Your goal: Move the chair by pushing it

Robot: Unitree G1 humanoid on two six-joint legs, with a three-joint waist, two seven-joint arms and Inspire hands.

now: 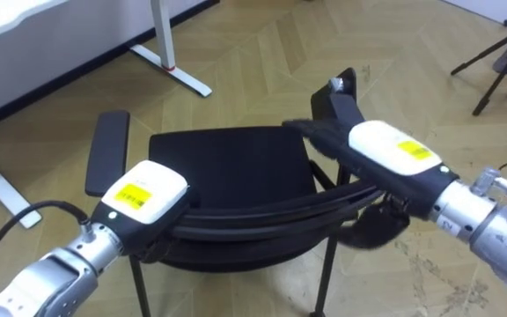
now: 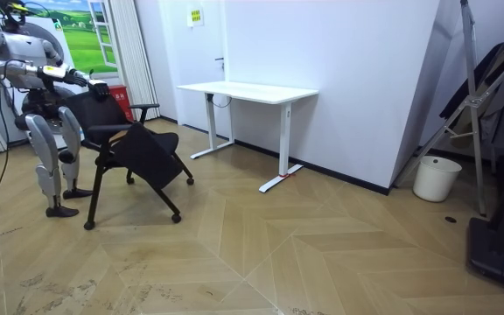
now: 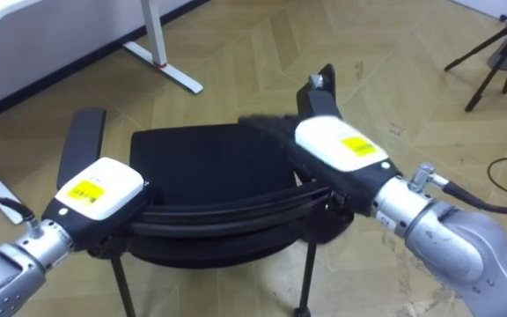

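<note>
As the right robot hand (image 1: 385,148) lies straight-fingered over the chair (image 1: 227,163) and the left robot hand's (image 1: 143,195) grip cannot be told, push evenly.

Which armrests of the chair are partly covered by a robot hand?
The right armrest, its near end under the right robot hand; the left armrest, its near end partly behind the left robot hand.

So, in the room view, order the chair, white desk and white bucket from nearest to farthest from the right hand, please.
1. chair, at the right hand, room view's left.
2. white desk, middle of the view.
3. white bucket, room view's far right.
</note>
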